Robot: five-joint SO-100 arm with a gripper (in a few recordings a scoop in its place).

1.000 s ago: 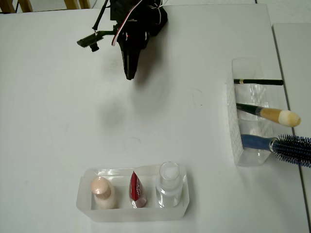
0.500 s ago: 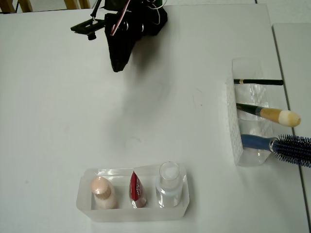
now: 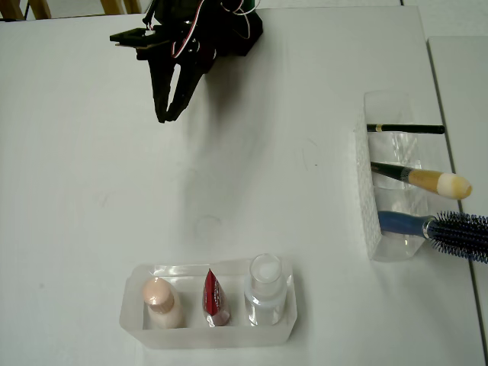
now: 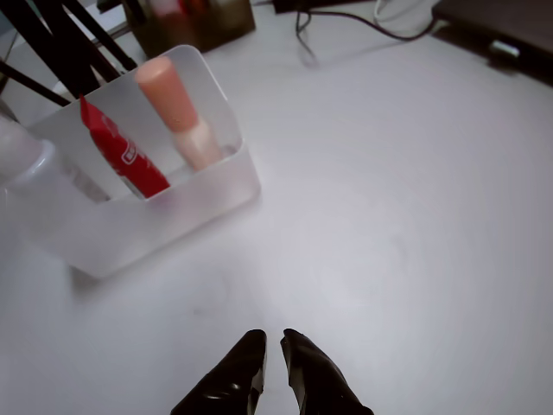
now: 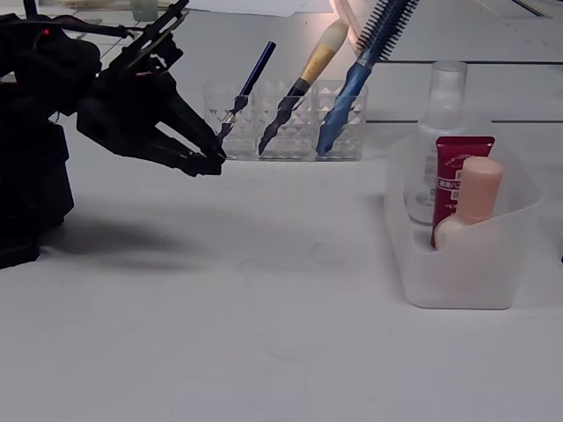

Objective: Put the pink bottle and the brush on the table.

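We log the gripper (image 3: pixel 166 116) shut and empty above the counter (image 3: pixel 91 191), pink bottle (image 3: pixel 158 298) upright in the frosted tray (image 3: pixel 213 335) well apart from it, brush (image 3: pixel 427 179) in the clear holder (image 3: pixel 371 221) right of that tray in the overhead view.

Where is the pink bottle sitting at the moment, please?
In the overhead view the pink bottle stands at the left end of the clear tray near the bottom edge, next to the red tube, far from the gripper.
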